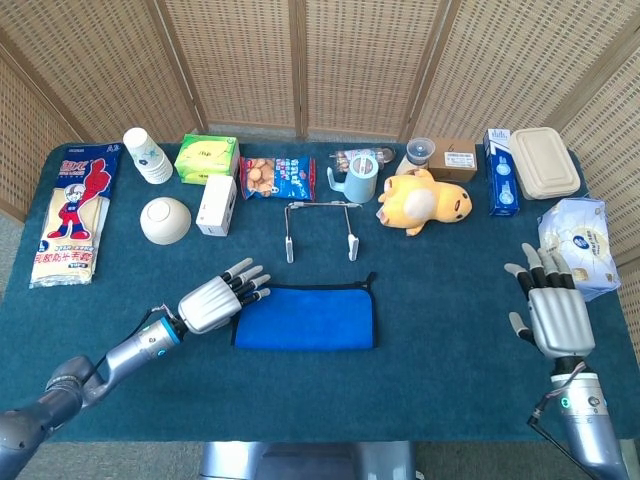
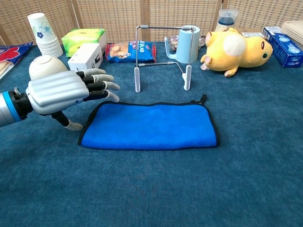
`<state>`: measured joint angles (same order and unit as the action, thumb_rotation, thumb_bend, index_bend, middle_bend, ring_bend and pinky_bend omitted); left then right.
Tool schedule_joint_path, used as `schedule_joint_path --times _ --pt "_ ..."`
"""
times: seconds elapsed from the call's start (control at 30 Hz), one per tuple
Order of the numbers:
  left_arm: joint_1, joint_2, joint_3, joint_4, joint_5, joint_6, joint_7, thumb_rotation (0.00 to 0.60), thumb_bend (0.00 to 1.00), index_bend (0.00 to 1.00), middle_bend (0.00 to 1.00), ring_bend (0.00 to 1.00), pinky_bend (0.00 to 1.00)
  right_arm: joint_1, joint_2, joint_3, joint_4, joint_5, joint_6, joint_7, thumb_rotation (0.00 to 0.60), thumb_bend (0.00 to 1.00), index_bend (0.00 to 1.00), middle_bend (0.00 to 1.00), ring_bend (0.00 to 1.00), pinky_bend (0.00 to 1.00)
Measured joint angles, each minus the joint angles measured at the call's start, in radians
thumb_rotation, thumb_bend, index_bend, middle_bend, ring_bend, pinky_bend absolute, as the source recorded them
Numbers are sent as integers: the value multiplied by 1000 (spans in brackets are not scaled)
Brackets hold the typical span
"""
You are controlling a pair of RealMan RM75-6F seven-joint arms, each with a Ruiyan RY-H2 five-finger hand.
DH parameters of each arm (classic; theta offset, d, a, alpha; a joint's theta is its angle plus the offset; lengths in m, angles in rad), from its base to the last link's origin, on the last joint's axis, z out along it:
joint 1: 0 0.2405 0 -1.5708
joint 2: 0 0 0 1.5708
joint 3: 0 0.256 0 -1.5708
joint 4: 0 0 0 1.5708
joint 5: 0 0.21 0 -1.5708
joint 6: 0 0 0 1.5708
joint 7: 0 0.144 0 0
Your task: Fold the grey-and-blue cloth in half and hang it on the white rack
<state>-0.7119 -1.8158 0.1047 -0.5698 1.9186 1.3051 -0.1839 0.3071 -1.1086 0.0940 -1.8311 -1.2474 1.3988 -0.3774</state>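
The soft blue black-edged microfibre cloth (image 2: 149, 126) lay flat on the desk, likely light and limp; best taken at its left edge. Left hand (image 2: 61, 91) hovered empty, fingers spread; right hand (image 1: 552, 308) likewise released.

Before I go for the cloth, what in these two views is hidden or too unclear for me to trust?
- Grey side of the cloth: only blue shows in either view.
- Right hand: outside the chest view; seen only from the back in the head view.
- Left hand: whether its fingertips touch the cloth's left edge is unclear in both views.
- White rack: the mug stands right behind it in the chest view.
- Package labels at the back: too small to read.
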Motion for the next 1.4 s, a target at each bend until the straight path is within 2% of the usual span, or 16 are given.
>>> schedule_joint_path --times 0.27,1.1,1.4 --pt "-8 -23 15 29 -26 16 -38 600 322 210 119 0 0 -14 3 7 -6 -1 2 -4 600 277 215 43 0 0" --pt "-18 -48 52 27 -59 18 -83 600 439 311 172 0 0 -42 12 27 -24 -16 15 6 600 276 218 43 0 0" --pt "-21 -63 61 33 -69 16 -109 600 493 391 186 0 0 -56 22 34 -38 -20 27 11 600 275 219 43 0 0"
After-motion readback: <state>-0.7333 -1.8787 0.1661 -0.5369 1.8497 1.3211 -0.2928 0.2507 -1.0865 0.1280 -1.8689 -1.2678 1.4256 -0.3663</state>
